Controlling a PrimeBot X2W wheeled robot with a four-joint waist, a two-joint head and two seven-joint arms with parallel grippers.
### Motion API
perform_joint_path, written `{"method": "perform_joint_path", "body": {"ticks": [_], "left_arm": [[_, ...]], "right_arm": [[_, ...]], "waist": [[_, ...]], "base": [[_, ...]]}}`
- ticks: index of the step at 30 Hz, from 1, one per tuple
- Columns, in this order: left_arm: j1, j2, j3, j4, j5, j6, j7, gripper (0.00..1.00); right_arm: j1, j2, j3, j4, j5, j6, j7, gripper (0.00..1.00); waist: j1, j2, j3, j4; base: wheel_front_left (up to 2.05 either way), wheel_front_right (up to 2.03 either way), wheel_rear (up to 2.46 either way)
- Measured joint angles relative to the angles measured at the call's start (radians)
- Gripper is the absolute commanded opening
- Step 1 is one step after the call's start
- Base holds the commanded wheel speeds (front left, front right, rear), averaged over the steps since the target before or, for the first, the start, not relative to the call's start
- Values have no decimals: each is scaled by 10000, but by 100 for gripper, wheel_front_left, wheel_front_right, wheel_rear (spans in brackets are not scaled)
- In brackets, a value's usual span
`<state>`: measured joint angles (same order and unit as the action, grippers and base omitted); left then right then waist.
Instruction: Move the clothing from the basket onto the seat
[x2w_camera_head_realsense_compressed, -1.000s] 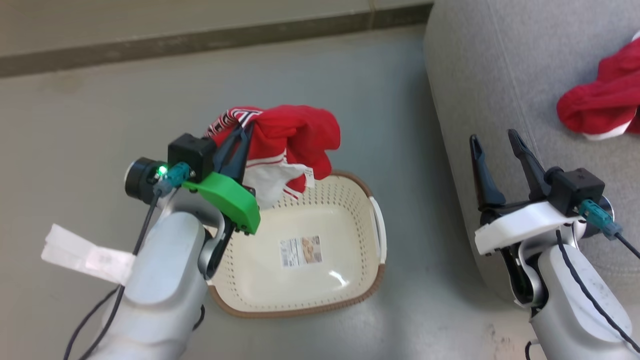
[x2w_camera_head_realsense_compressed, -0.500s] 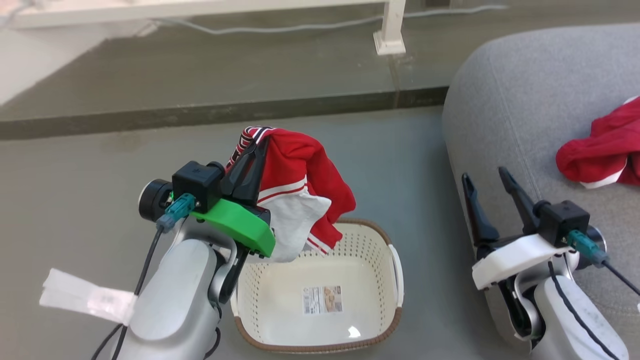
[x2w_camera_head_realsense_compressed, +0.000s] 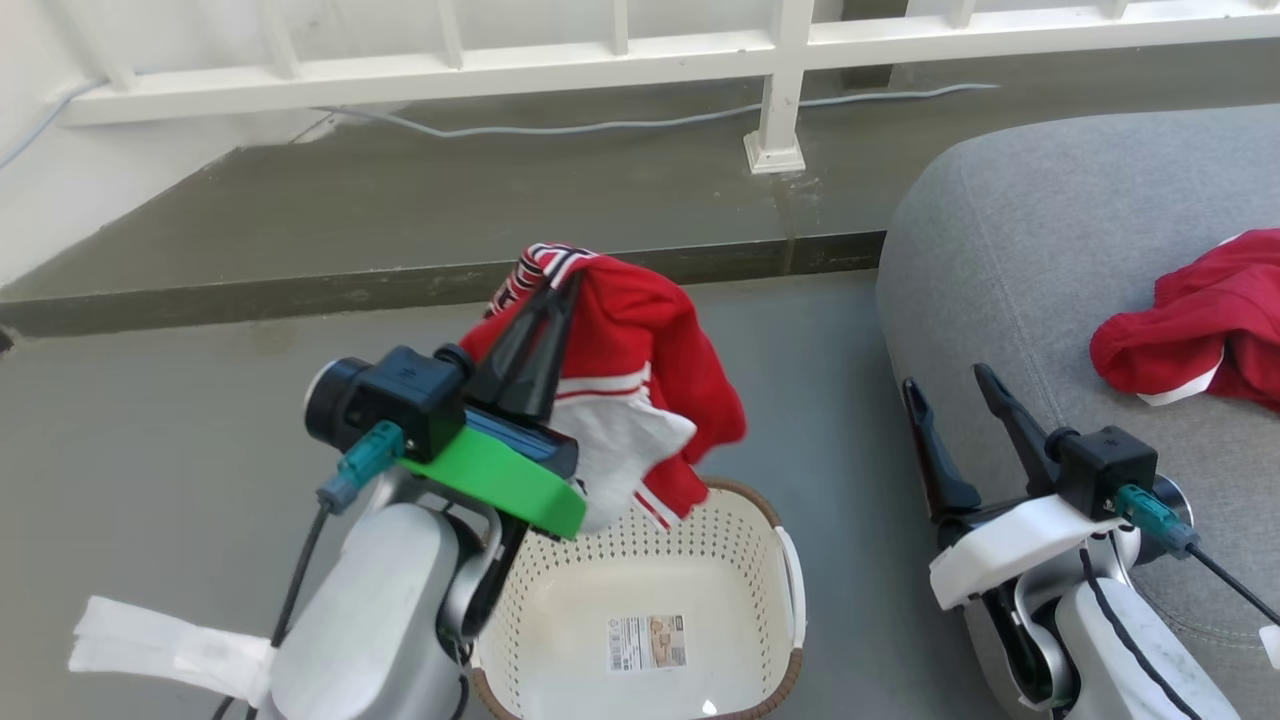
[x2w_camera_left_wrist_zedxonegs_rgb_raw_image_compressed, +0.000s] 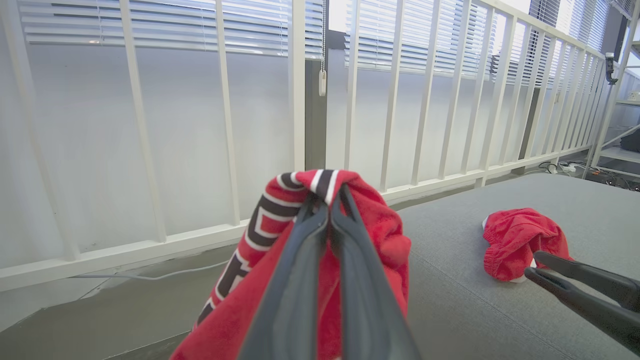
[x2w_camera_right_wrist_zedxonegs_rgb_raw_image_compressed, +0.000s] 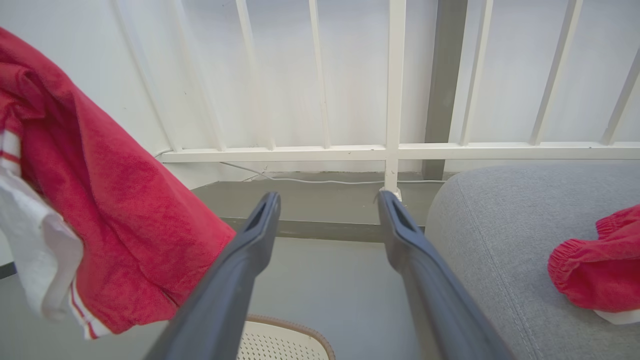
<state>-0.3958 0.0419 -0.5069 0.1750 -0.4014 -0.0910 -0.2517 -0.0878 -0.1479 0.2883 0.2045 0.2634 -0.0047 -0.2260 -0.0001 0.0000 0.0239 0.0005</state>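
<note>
**One garment on the seat, the last one lifted**

The striped red garment (x2w_camera_head_realsense_compressed: 640, 350) hangs above the basket (x2w_camera_head_realsense_compressed: 793, 580), clear of its rim. The left hand (x2w_camera_head_realsense_compressed: 570, 285) has its fingers closed tight on the garment's striped band. The white-trimmed tail dangles over the basket's far edge. The other red garment (x2w_camera_head_realsense_compressed: 1190, 330) already lies crumpled on the seat (x2w_camera_head_realsense_compressed: 1000, 230), well to the right of the basket. Inside the basket, the pale bottom and a printed label (x2w_camera_head_realsense_compressed: 648, 642) show, with no cloth on them as far as the head view reaches. The right hand (x2w_camera_head_realsense_compressed: 945, 380) hovers right of the basket, by the seat's near edge, fingers spread wide and holding nothing. By my reading the task is past halfway. What remains is to carry the held garment rightward from the basket, over the seat, and release it there.
</note>
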Motion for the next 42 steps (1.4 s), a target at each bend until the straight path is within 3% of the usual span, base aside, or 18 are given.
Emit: {"method": "perform_joint_path", "body": {"ticks": [17,25,33,42], "left_arm": [[800,35,-489,-1599,-77,100,671,0],[996,96,-506,-1998,-75,226,934,0],[1179,146,-568,-2437,-75,401,1195,0],[1244,161,-800,-2853,-75,430,1384,0]], "right_arm": [[358,173,165,-826,25,2,196,100],[-29,267,548,-1948,13,313,151,100],[-706,650,1703,-3129,238,892,96,100],[-867,696,2732,-2731,372,1089,614,100]], "waist": [[0,0,-285,-114],[0,0,-340,-141],[0,0,-374,-128],[0,0,-378,-17]], "base": [[0,0,0],[0,0,0],[0,0,0],[0,0,0]]}}
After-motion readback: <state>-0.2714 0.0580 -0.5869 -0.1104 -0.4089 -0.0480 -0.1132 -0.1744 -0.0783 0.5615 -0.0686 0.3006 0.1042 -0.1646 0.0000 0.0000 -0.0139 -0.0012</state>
